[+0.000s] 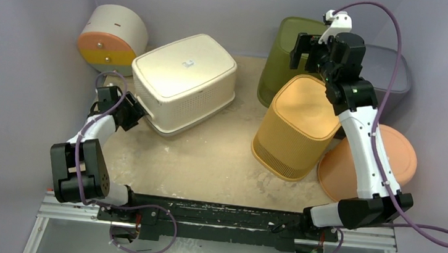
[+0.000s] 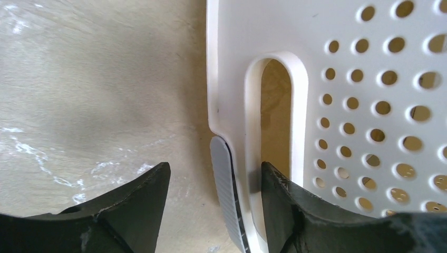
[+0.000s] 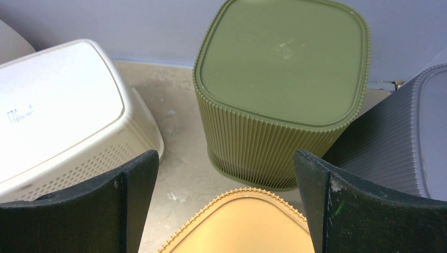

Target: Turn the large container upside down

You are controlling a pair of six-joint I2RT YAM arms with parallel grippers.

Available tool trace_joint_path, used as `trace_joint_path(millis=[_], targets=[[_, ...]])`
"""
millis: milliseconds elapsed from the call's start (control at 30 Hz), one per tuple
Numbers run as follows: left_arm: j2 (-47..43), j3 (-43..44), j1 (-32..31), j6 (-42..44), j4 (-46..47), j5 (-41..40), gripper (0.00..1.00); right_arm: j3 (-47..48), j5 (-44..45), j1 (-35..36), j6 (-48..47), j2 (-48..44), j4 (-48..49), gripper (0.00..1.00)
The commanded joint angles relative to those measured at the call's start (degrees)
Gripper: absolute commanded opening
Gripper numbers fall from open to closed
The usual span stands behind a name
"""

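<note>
The large container (image 1: 183, 73), a cream perforated basket, sits on the far-left part of the bench (image 1: 206, 156). Its flat base faces up and its flared rim is down on the surface. Its long axis runs slantwise, from the left edge toward the far edge's middle. One short end, with a handle slot cut into it, faces the left edge.

At that short end sits the left tool (image 1: 138, 111). In the left wrist view its dark fingers (image 2: 132, 211) are apart, one over the bare bench outside the rim and the other over the handle slot, so the rim bar lies between them without being pinched. A grey ribbed strip (image 2: 226, 200) lies against the rim's outer edge; what it belongs to cannot be told.

In the far-left corner a round tub (image 1: 112, 38) with orange and yellow bands lies on its side. Right of the basket stands an orange ribbed bin (image 1: 296, 124), base up and tilted. Behind it is an olive bin (image 1: 281, 51), also base up, and a grey bin (image 1: 394, 71) sits at the far-right corner. A peach round tub stands near the right edge.

The right tool (image 1: 306, 52) hangs above the olive bin, fingers spread wide and holding nothing.
</note>
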Motion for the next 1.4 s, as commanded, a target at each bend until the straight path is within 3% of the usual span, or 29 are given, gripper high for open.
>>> trace_joint_path(millis=[0,100,233,467,533,700,767,833,967,1067,1367], targets=[[-0.46,0.71,1.16,2.37,-3.60,-10.10,0.60,2.10,-1.96,-0.25,-0.08,0.40,0.21,1.00],[1.79,-3.06,1.13,-0.97,3.08,-2.00,0.61,1.85,-2.69,-0.25,-0.06,0.31,0.14,1.00],[1.47,-10.93,1.15,-9.66,20.43,3.90,0.62,2.58,-2.88,-0.24,-0.04,0.39,-0.60,1.00],[5.07,-20.86,1.65,-31.27,61.78,12.23,0.63,2.79,-2.19,-0.25,-0.04,0.30,-0.97,1.00],[6.79,-21.37,1.93,-34.97,69.16,13.15,0.63,2.90,-1.56,-0.25,-0.10,0.17,-0.83,1.00],[9.14,-22.49,3.65,-41.02,77.32,15.73,0.64,2.84,-1.51,-0.25,-0.08,-0.59,-1.58,1.00],[6.79,-22.76,3.97,-41.27,75.41,15.86,0.64,2.28,-2.02,-0.25,-0.05,-1.04,-1.81,1.00],[2.36,-21.77,4.24,-37.21,66.51,15.47,0.64,1.98,-1.83,-0.25,-0.08,-1.26,-1.70,1.00],[-8.71,-12.85,4.20,-18.28,30.36,8.60,0.65,1.93,-0.93,-0.12,-1.71,-0.84,-0.81,1.00],[-12.98,-7.10,4.20,-10.59,14.32,5.10,0.65,2.26,-2.91,-0.16,-1.29,0.11,-0.98,1.00],[-14.96,0.48,4.20,-15.15,9.17,5.13,0.66,8.27,-9.29,1.40,0.45,4.51,-4.81,1.00]])
